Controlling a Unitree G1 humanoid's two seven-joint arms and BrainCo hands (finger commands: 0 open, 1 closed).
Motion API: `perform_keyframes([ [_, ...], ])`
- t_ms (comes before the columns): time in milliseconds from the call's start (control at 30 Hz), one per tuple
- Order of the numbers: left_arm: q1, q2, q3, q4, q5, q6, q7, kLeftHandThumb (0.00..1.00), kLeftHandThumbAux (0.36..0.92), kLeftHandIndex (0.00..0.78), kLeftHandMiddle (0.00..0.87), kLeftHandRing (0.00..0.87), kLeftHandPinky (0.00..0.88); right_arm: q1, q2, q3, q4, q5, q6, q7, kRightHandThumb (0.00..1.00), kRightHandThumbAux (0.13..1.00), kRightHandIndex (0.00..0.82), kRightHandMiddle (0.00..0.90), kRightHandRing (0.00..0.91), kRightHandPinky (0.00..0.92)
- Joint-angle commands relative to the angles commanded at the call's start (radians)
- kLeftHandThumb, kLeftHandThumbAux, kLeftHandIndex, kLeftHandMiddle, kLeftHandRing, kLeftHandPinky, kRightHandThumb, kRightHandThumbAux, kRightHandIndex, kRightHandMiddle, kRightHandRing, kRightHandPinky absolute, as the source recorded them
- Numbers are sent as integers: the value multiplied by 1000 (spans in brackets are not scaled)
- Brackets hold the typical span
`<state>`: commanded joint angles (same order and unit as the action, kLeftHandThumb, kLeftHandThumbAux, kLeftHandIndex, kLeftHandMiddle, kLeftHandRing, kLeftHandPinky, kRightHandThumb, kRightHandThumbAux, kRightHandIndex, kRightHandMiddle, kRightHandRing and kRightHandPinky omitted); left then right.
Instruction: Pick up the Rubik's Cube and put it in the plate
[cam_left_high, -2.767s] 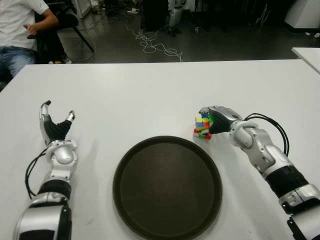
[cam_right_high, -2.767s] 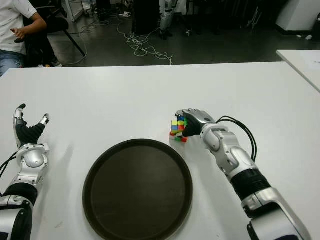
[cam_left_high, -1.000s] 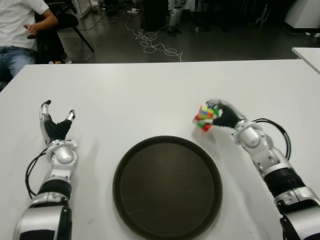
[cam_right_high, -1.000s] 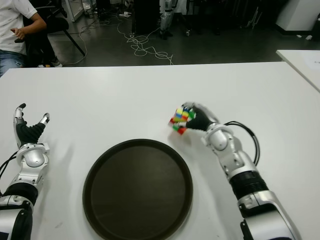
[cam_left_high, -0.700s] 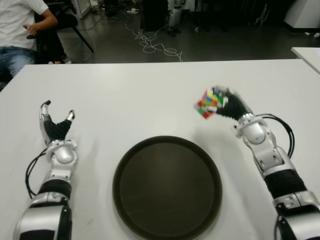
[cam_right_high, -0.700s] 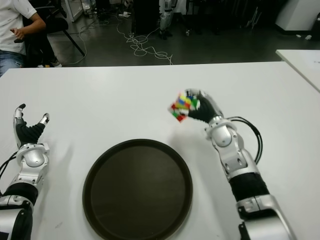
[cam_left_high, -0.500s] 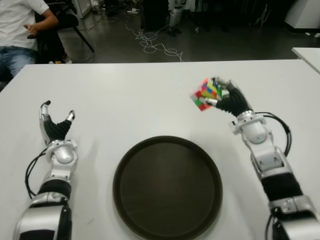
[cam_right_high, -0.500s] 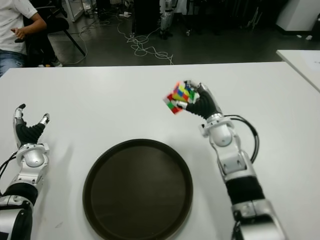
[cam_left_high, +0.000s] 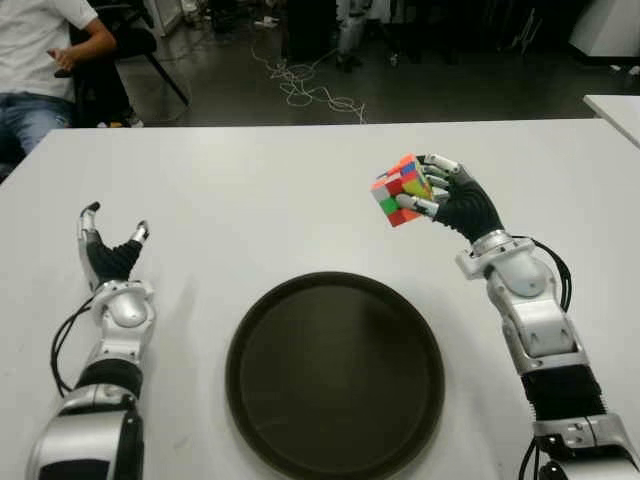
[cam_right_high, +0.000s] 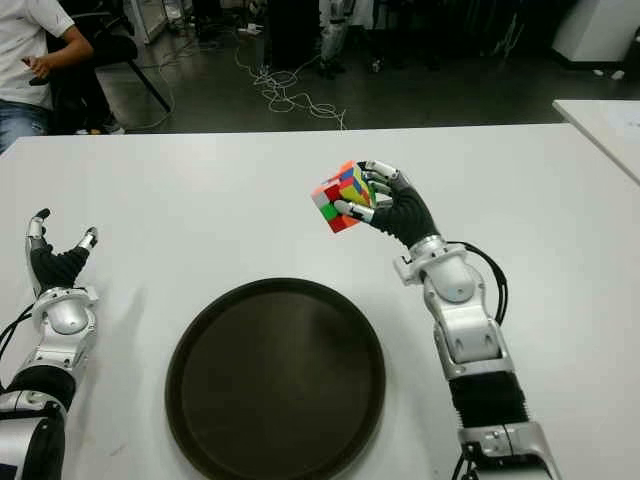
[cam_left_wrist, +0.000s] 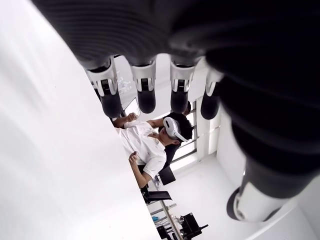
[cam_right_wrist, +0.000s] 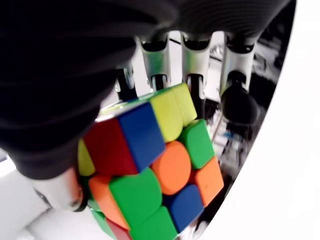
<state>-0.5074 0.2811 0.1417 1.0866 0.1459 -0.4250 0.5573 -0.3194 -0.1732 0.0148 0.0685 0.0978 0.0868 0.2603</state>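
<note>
One right hand (cam_left_high: 455, 200) gripping Rubik's Cube (cam_left_high: 399, 189) above table (cam_left_high: 260, 180), beyond plate (cam_left_high: 335, 375), left hand (cam_left_high: 108, 255) spread, empty.

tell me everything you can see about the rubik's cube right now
The Rubik's Cube is a scrambled, glossy plastic cube with rounded stickerless tiles in red, orange, green, blue and yellow. It is tilted, one corner pointing up, held off the white table in the right hand, whose fingers wrap one side with the thumb opposite. It shows beyond the dark round plate's far right rim, not yet in it. Nothing else touches it.
</note>
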Motion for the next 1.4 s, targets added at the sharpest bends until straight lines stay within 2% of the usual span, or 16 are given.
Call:
perform_keyframes([
  [200,-2,-2,0,-2,-4,3,1,0,725,12,24,10,23,4,-3,-1,-53,53,100,37,708,717,441,795,805,795],
  [433,-3,-1,-4,-3,0,17,6,0,715,10,30,17,25,11,-10,12,-77,67,152,76,709,716,441,801,808,799],
  [733,-2,-1,-6,-9,0,26,5,0,715,7,15,2,19,22,-41,68,-111,67,185,183,710,715,442,815,821,818],
  [833,-2,-1,-6,-11,0,30,7,0,713,6,18,7,21,22,-64,89,-114,50,180,211,708,715,442,815,824,822],
  [933,-2,-2,-4,-11,-2,36,7,0,707,7,23,10,23,17,-121,154,-108,-22,121,267,705,717,441,811,822,819],
  [1067,-2,-2,-3,-13,-3,43,8,0,707,8,23,12,27,22,-159,198,-116,-77,71,302,698,721,440,804,813,805],
  [1400,-3,-4,-2,-14,-4,46,12,0,720,8,14,5,24,23,-182,234,-99,-99,-19,361,693,725,438,798,806,800],
])
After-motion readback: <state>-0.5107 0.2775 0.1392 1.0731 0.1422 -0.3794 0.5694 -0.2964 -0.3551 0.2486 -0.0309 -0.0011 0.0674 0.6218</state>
